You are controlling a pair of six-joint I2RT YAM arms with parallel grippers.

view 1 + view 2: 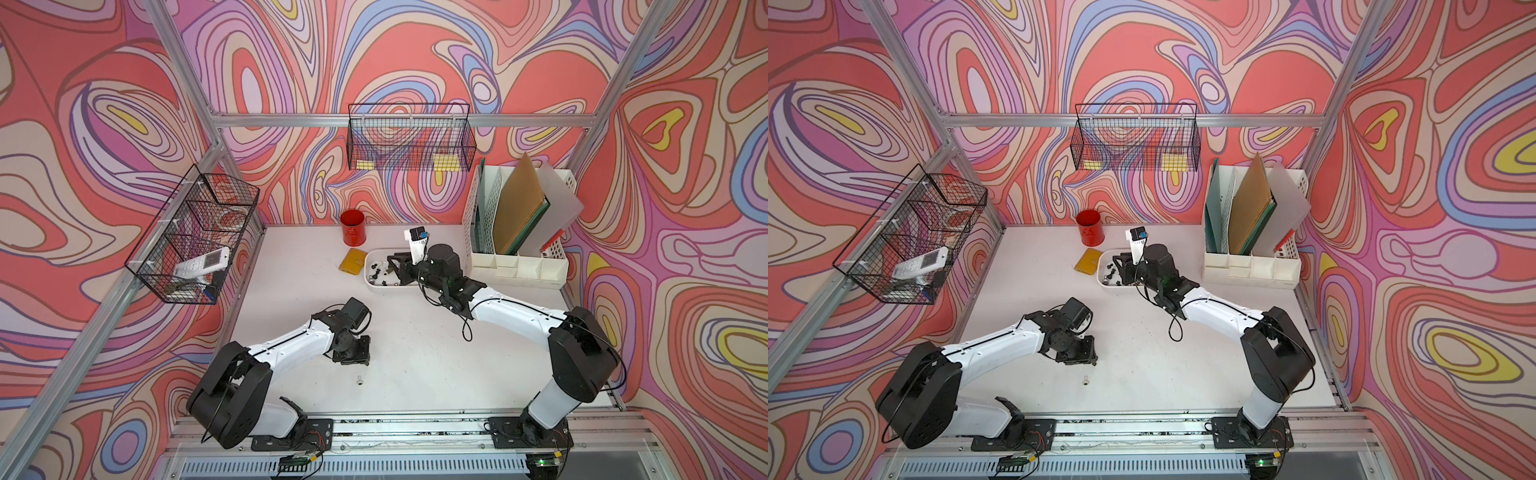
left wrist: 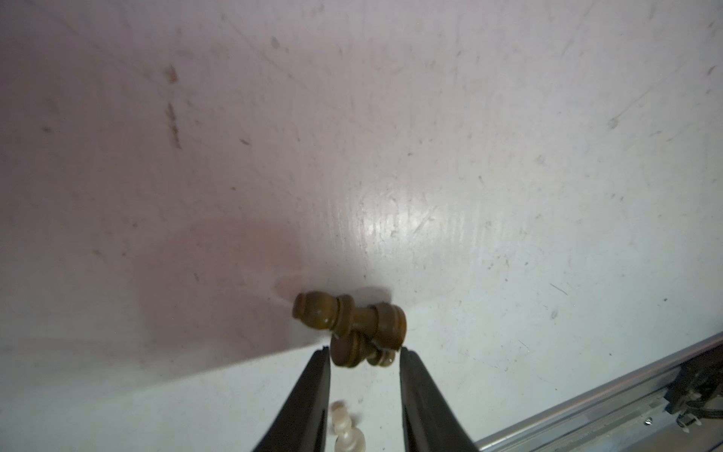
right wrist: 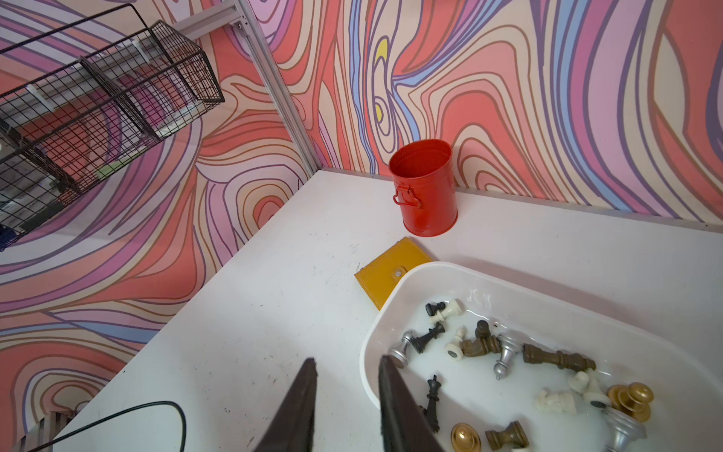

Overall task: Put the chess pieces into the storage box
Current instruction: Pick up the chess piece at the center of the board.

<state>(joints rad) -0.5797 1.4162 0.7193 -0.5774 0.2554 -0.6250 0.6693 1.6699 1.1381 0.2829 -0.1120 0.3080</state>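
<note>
- step in hand?
- pickup, i'd say. the left gripper [image 2: 364,352] is down at the table, well apart from the storage box [image 3: 369,348]. its jaws are part open, either side of two bronze pieces [image 2: 352,328] lying crossed, and no firm pinch shows.
- and the right gripper [image 3: 348,360]?
- it hangs at the storage box's rim, jaws part open, nothing between them. many chess pieces [image 3: 489,344] already lie inside the box.
- next move?
- my guess: close on one bronze piece, lift it clear of its twin, then carry it to the box. a white piece [image 2: 346,430], a little farther from the box, also needs fetching.
</note>
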